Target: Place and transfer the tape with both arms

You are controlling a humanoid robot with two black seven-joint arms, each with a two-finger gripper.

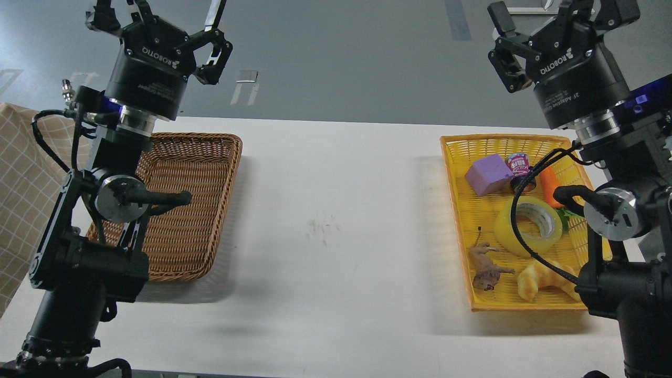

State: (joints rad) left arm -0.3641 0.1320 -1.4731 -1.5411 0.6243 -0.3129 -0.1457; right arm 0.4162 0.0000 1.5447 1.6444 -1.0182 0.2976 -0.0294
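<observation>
From the head view, the wide roll of translucent yellow packing tape [527, 226] with its grey-white cardboard core lies flat in the shallow yellow plastic basket [455, 178] on the right side of the table, between an orange carrot toy [551, 186] and a yellowish croissant-shaped toy [546, 278], with a black cable of the right arm crossing in front of it. A purple block [488, 175], a small pink-labelled can [518, 164] and a brown animal figurine [485, 268] share the basket. The right gripper [556, 10] is raised well above the basket, fingers spread and holding nothing; the left gripper [157, 8] is likewise raised, released and empty, above the brown wicker basket [194, 210] on the left. The roll looks light and stiff, its film face probably slick; a sound hold would likely be one finger in the core hole and one on the outer wall, pinching the ring. The white tabletop [336, 220] is smooth and matte with a faint scuff near its middle; beyond it lies a grey floor [341, 63], and a checked beige cloth [21, 178] hangs at the far left
</observation>
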